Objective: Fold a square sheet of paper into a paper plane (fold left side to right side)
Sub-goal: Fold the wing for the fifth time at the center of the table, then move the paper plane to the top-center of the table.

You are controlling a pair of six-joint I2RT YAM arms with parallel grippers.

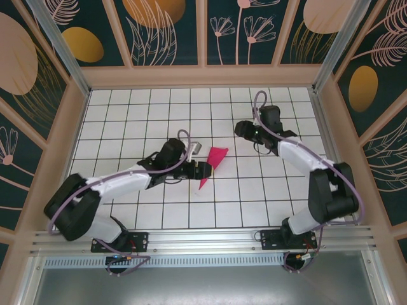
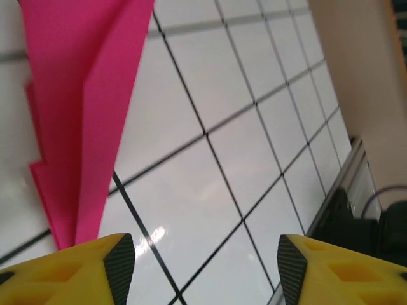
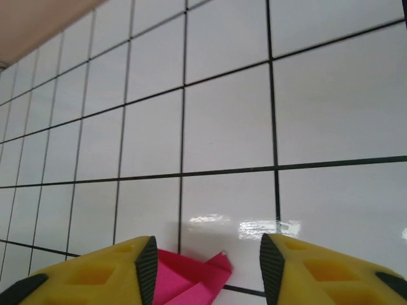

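The paper plane (image 1: 213,162) is a slim magenta-pink dart lying on the white grid table, its point toward the near edge and its wide end away. In the left wrist view the paper plane (image 2: 82,121) runs down the left side with layered creases, reaching beside the left yellow finger. My left gripper (image 1: 201,169) sits just left of the dart, open, nothing between its pads (image 2: 119,264). My right gripper (image 1: 244,131) hovers to the right of the wide end, open. The wide end of the paper plane (image 3: 191,283) shows between its fingers, below them.
The white grid table (image 1: 159,114) is boxed in by wooden walls (image 1: 203,76) on three sides. A metal rail (image 1: 210,240) and both arm bases run along the near edge. Open tiles lie behind and to both sides of the dart.
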